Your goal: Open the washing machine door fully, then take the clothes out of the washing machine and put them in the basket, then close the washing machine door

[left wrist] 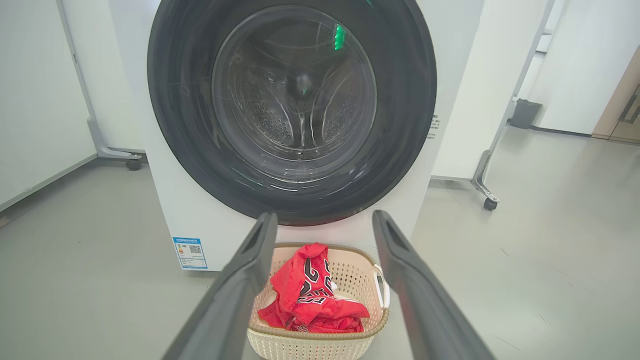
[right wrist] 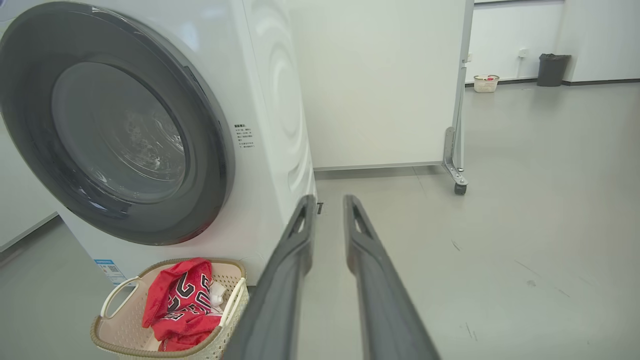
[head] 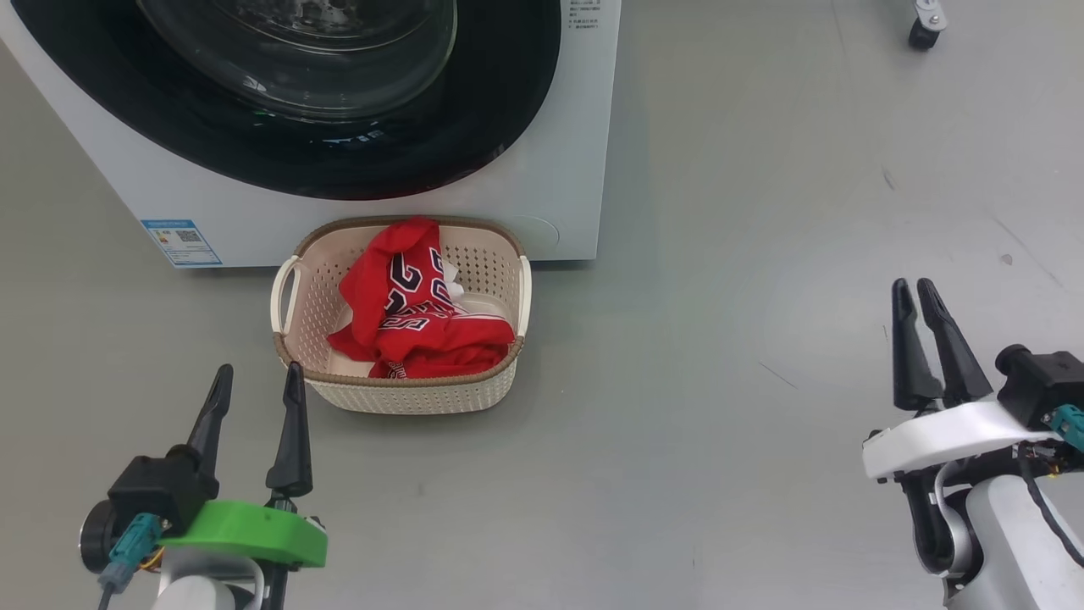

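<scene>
The big white front-loading washing machine (head: 584, 127) is my landmark. Its large round door, a glossy black rim around bulging clear glass (left wrist: 294, 105), lies flush against the front in both wrist views, and the steel drum behind the glass looks empty. I judge the door shut, though I cannot see whether the latch has caught.

Just in front of the machine, below the door, stands the small cream perforated plastic basket with a brown woven-look rim (head: 406, 398). The bright red clothes with navy lettering (head: 423, 322) lie heaped inside it.

My left gripper (head: 259, 368) hovers near the basket's front corner on the side away from the machine, with its fingers spread wide and nothing between them. My right gripper (head: 913, 285) sits well off to the machine's right, its fingers drawn almost together and holding nothing.

The work looks all but finished. To close it out well, I would confirm the door's seating along the rim. If in doubt, I would press flat on the black rim at the latch side, not on the glass. I would keep the left arm clear of the basket handles.

The smooth grey floor (head: 720, 424) shows a few scuffs. A white partition on castors (right wrist: 380, 85) stands beside the machine, and beyond it is a dark bin (right wrist: 553, 70).
</scene>
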Robot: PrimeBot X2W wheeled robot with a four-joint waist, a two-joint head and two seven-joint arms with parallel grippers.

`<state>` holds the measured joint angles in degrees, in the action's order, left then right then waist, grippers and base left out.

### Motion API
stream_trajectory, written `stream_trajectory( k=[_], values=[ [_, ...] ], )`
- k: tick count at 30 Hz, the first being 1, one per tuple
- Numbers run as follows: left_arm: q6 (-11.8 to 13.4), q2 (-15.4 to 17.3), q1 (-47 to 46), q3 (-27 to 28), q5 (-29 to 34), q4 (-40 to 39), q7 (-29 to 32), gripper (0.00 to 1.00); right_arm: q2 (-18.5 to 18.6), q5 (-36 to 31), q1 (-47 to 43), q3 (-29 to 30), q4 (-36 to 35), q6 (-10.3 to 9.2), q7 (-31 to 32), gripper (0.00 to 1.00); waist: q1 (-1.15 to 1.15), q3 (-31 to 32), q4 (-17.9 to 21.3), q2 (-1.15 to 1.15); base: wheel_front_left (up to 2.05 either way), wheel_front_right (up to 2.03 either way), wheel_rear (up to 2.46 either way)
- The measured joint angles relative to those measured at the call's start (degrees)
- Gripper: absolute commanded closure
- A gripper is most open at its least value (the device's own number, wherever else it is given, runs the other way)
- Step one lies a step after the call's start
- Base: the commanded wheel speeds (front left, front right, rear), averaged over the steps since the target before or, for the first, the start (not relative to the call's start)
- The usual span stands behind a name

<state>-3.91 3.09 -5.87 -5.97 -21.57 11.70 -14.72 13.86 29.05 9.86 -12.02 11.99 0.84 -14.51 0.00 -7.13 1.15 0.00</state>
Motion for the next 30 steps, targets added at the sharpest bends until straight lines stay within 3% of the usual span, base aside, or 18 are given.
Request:
stream_trajectory(
  k=[17,30],
  values=[
    [-1.2,-0.2,1.2,1.2,1.5,-1.1,0.0,0.0,-2.4,-4.1,-4.7,2.5,-3.2,-0.4,0.0,0.0,0.0,0.8,0.6,0.0,0.0,0.0,0.0],
    [-1.4,-0.4,2.6,2.1,1.8,-0.6,0.0,0.0,-3.3,-5.7,-6.1,3.8,-4.1,0.6,0.0,0.0,0.0,1.3,0.8,0.0,0.0,0.0,0.0]
  ],
)
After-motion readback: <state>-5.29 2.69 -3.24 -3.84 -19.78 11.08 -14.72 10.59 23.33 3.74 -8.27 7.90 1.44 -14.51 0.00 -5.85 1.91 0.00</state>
